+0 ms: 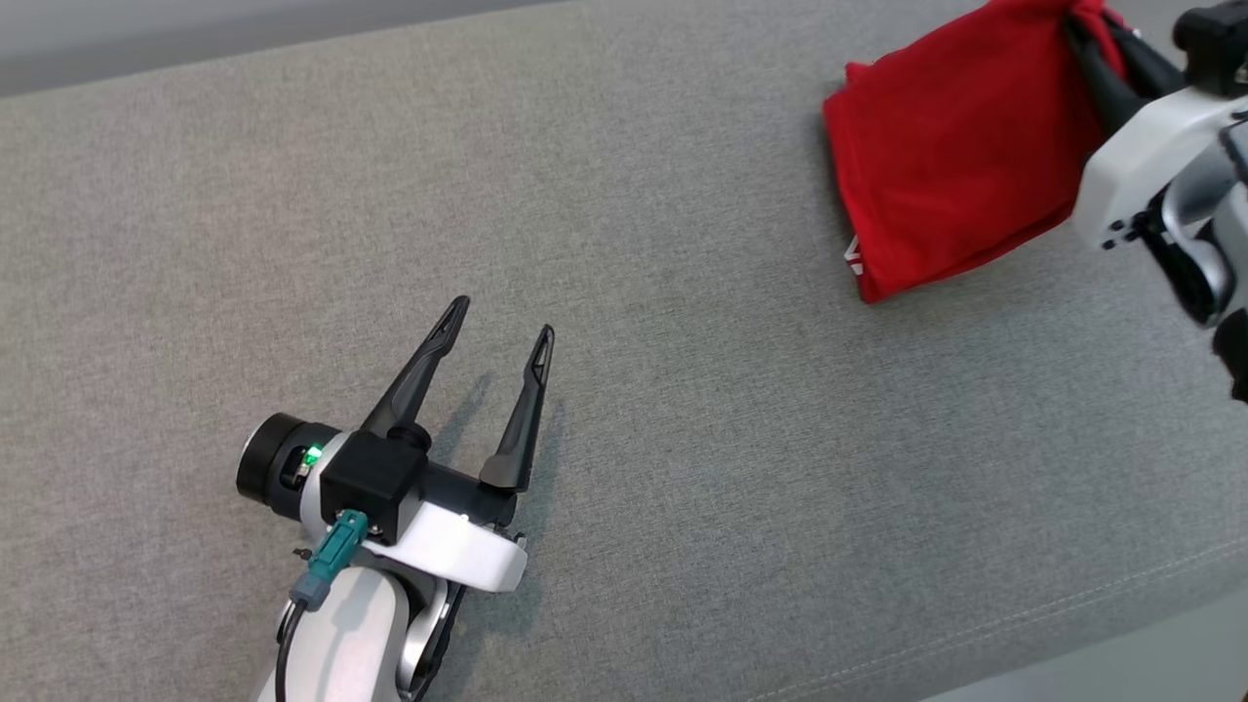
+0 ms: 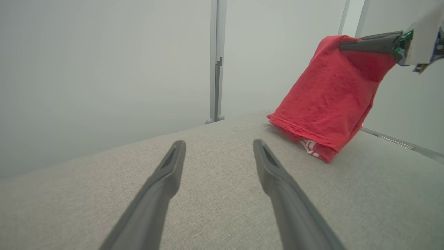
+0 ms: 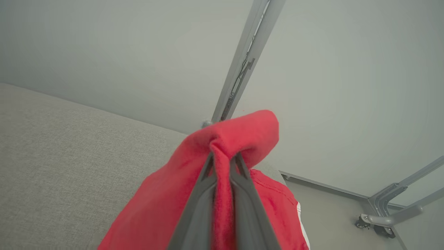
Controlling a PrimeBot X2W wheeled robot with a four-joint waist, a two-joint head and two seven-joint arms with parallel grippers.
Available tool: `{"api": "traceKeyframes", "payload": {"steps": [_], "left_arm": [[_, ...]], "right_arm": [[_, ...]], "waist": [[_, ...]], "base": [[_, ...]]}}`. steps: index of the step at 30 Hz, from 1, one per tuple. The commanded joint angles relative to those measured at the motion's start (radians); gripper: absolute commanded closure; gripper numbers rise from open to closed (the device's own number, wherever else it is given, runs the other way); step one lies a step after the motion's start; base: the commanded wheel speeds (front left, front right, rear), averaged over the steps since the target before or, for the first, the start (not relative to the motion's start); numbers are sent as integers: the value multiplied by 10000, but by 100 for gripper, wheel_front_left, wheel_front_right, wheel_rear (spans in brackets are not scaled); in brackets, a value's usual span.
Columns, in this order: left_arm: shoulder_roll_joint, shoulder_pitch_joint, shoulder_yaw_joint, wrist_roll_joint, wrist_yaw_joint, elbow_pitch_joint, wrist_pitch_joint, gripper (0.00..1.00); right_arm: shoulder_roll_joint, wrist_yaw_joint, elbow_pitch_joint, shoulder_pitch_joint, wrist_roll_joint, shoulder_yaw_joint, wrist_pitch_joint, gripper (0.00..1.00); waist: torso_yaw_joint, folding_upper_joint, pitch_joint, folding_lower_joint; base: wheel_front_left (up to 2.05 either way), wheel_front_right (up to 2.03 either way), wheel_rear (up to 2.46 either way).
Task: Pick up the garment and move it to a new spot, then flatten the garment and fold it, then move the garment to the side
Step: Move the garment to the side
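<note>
The right gripper (image 3: 223,159) has its jaws clamped on the folded red garment (image 1: 955,166) at the far right of the table (image 1: 634,439), seemingly step 3; next, lower and release it; the left gripper (image 1: 502,319), jaws spread, is empty.

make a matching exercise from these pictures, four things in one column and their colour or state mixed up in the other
Things:
1. left tool
2. right tool
3. garment
4. fabric surface

States:
a. red, lifted by a pinch at its top
b. open, holding nothing
c. shut on cloth
d. grey, woven

Pairs: 1-b, 2-c, 3-a, 4-d
</note>
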Motion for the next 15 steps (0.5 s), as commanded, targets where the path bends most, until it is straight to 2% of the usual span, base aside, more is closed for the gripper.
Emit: {"api": "traceKeyframes", "payload": {"steps": [1, 15], "left_arm": [[76, -447, 248, 169, -65, -291, -101, 0], [291, -1025, 27, 321, -283, -395, -101, 0]], "right_arm": [[-253, -2, 3, -158, 108, 57, -145, 100], [-916, -2, 829, -1134, 196, -213, -321, 100]], "waist": [[54, 0, 143, 0], [212, 0, 841, 0]], "base": [[0, 0, 0], [0, 0, 0]]}}
